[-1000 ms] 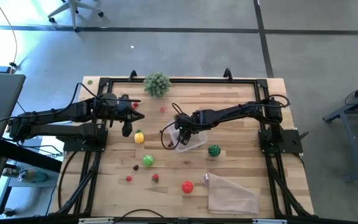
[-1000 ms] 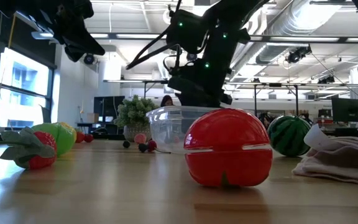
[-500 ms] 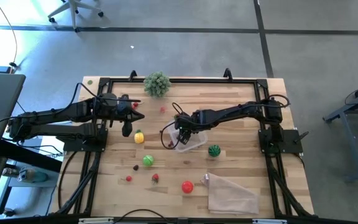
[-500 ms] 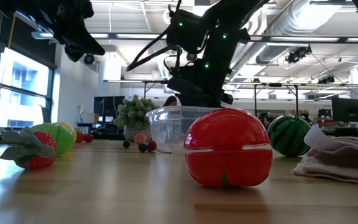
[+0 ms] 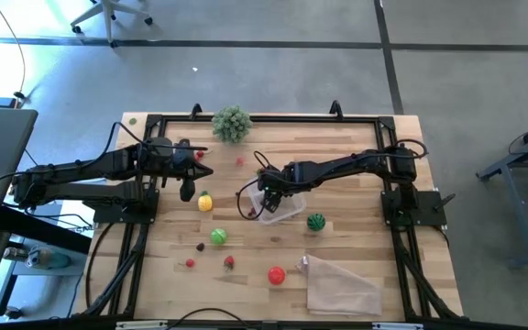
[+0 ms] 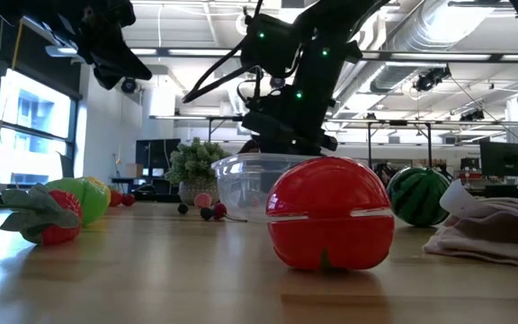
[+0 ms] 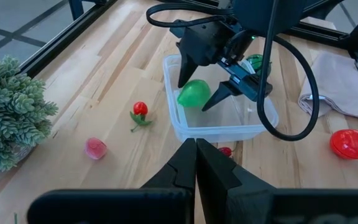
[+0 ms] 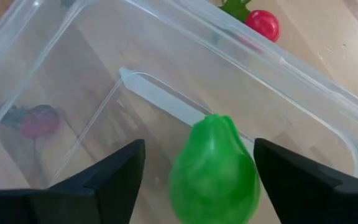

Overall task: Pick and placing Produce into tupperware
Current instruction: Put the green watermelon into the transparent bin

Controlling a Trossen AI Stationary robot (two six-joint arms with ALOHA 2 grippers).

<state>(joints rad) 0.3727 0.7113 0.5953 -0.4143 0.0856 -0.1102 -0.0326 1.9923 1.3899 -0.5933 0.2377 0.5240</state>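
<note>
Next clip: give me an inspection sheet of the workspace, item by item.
Surface: wooden table, black frame along its edges.
Job's things: clear tub mid-table; green fruit inside its walls; red tomato, striped melon and small pieces lie outside.
Clutter: leafy clump, folded cloth.
Grippers: right gripper open over the tub, astride the green fruit; left gripper shut, empty, raised.
Cables: black cable loops off the right arm.
Surroundings: grey floor; open hall behind.
</note>
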